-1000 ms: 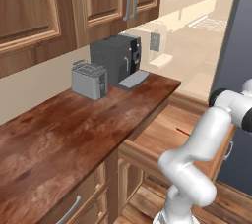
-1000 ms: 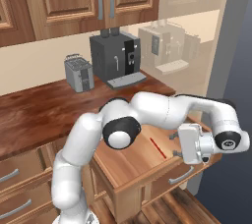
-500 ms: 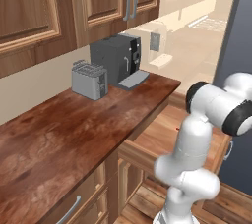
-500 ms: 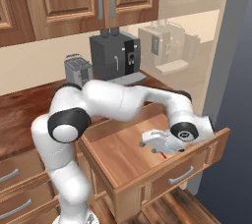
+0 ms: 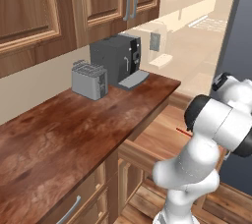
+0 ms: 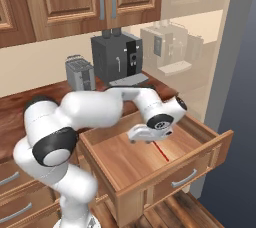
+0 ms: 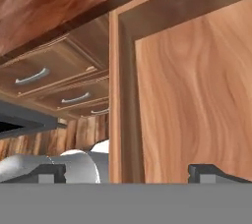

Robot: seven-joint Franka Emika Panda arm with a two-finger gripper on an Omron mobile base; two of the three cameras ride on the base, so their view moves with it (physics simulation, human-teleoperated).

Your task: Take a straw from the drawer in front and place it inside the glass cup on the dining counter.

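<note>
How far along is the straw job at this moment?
Done: the drawer stands pulled open. In hand: the gripper hangs open and empty over its floor, beside the red straw, which lies untouched. Left: grasping the straw and carrying it to the cup.

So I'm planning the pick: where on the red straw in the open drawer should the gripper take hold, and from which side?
Probably near its middle, from straight above. The straw lies flat on the floor of the open drawer, thin and straight, with bare wood on both sides, so the fingers could straddle it across its length. The open gripper hovers over the drawer, beside the straw's far end.
</note>
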